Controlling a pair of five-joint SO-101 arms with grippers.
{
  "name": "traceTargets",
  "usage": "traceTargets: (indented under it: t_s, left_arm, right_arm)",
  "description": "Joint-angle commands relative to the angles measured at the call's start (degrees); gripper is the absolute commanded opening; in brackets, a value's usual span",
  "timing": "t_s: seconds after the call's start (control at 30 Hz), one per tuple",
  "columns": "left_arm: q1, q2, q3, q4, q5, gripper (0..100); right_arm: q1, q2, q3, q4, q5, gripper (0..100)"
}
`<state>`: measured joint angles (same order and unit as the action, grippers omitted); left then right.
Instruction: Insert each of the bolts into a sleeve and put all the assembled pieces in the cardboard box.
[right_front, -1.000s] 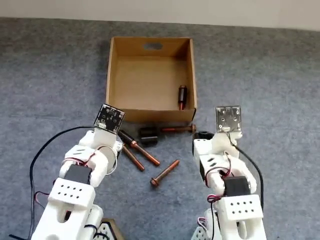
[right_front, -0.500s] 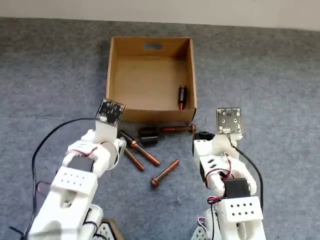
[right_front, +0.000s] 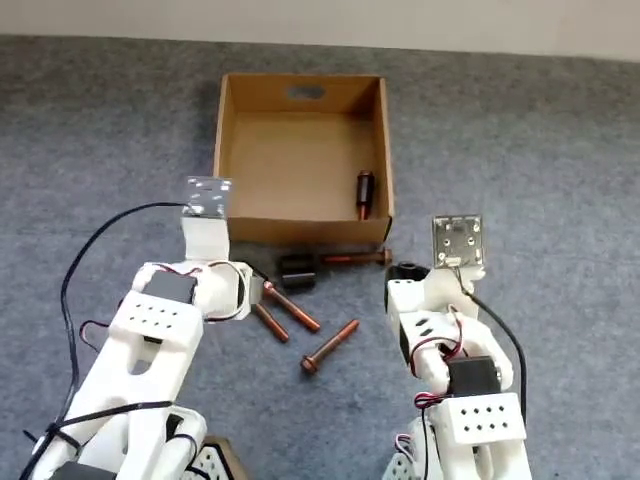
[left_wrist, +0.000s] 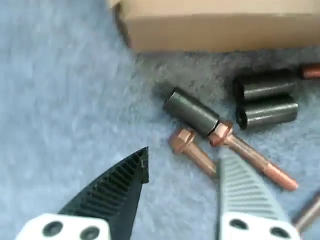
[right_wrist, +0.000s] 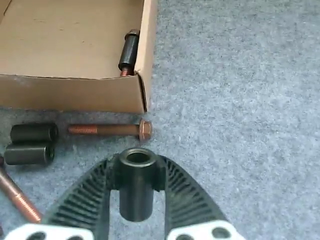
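While right gripper (right_wrist: 136, 167) clamps black sleeve (right_wrist: 135, 197), left gripper (left_wrist: 183, 157) gapes wide, empty, above loose bolt (left_wrist: 190, 147) near cardboard box (left_wrist: 225, 30)

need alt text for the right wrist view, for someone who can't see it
The right gripper is shut on a black sleeve, open end toward the camera, over grey carpet. Beyond it lie a loose copper bolt and two empty sleeves, then a cardboard box with one sleeved bolt against its wall.
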<state>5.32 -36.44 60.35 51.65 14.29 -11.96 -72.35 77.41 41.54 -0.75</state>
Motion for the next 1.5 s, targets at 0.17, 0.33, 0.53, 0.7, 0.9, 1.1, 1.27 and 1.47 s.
traceTargets:
  t_s: [0.17, 0.33, 0.53, 0.7, 0.9, 1.1, 1.27, 1.47]
  left_arm:
    - [8.13, -0.66, -2.42, 4.04, 10.11, 27]
    - [8.13, -0.57, -2.33, 3.87, 10.11, 25]
    - [8.04, -0.4, -2.33, 4.13, 10.11, 25]
    - [8.04, 7.16, -4.26, 3.43, 10.11, 22]
    - [7.96, 15.43, -11.21, 6.42, 9.93, 20]
    - [4.88, 19.3, -11.3, 2.11, 10.02, 20]
    - [4.26, 23.16, -11.56, 1.05, 9.93, 20]
    - [3.91, 24.13, -13.14, 1.41, 9.76, 20]
  right_arm:
    - [-0.13, -1.01, -0.4, -1.45, -0.62, 0.6]
    - [-0.13, -1.01, -0.4, -1.45, -0.7, 0.6]
    - [-0.13, -1.01, -0.4, -1.45, -0.7, 0.6]
    - [-0.13, -1.01, -0.4, -1.45, -0.79, 0.6]
    - [-0.13, -1.01, -0.4, -1.45, -0.79, 0.6]
    - [-0.13, -1.01, -0.4, -1.45, -0.79, 0.6]
    - [-0.13, -1.01, -0.4, -1.36, -0.79, 0.6]
    - [-0.13, -1.01, -0.4, -1.36, -0.79, 0.6]
